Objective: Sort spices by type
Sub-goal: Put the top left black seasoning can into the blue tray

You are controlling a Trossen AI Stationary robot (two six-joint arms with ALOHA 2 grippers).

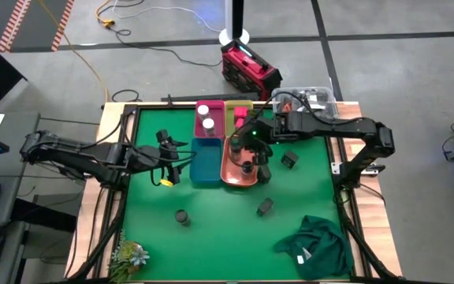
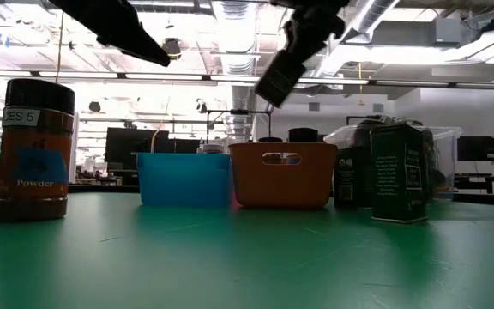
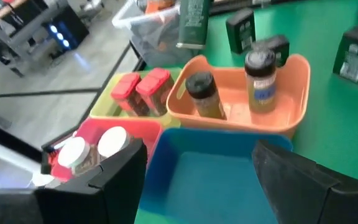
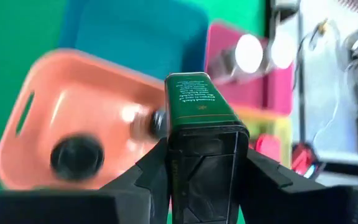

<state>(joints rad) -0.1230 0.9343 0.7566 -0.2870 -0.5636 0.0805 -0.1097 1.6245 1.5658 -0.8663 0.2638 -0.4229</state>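
My right gripper (image 1: 247, 136) is shut on a dark green rectangular tin (image 4: 201, 118) and holds it in the air over the orange bin (image 1: 228, 162). Two dark round jars (image 3: 232, 90) stand in that bin. White-capped jars (image 3: 95, 146) stand in the pink bin (image 1: 209, 118), and red-topped containers (image 3: 142, 90) in the yellow bin (image 3: 107, 102). My left gripper (image 1: 172, 162) hovers open at the left side of the blue bin (image 1: 206, 164). A dark round jar (image 1: 181, 216) and three dark tins (image 1: 290, 159) (image 1: 265, 207) stand on the green mat. My right gripper pinches the tin between its two fingers (image 4: 148, 177), on two opposite sides (image 4: 179, 155) at the end nearest the wrist. The fingers slant down from the table's right side. The tin (image 2: 280, 77) sticks out past them, tilted, clear above the orange bin.
A green cloth (image 1: 314, 244) lies at the near right corner and a small plant (image 1: 128, 254) at the near left. A clear box of cables (image 1: 306, 99) sits at the far right edge. Open mat stretches across the near middle.
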